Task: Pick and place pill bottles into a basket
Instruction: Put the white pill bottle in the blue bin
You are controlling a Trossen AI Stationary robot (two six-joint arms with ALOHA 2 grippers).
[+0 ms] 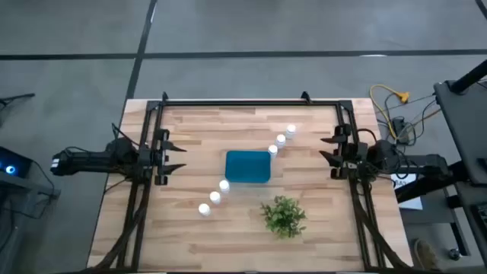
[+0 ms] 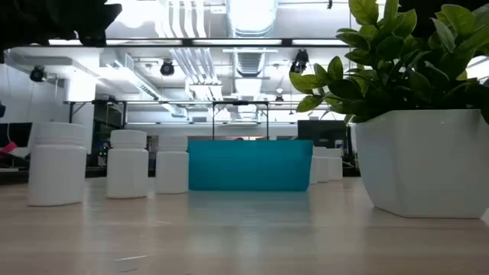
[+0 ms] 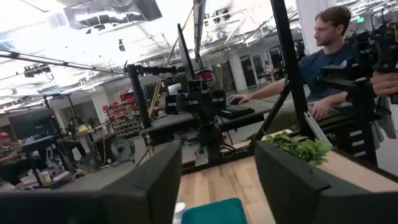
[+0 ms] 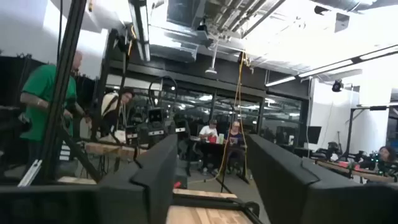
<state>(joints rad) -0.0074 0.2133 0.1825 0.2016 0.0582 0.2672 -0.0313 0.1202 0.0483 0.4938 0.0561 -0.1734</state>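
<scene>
Spanning the pale wooden table (image 1: 190, 236), the pill bottles (image 1: 214, 198) ran in a diagonal row, three on each side of the teal basket (image 1: 248, 167), none inside it. A potted plant (image 1: 284, 216) stood near the basket (a person (image 3: 323, 56) sat in the workshop beyond). The left gripper (image 1: 176, 157) and right gripper (image 1: 326, 148) hovered at opposite table edges, fingers parted, holding nothing.

pill bottles (image 1: 215, 198): six white, upright, diagonal row | basket (image 1: 248, 167): teal, mid-row, empty
</scene>
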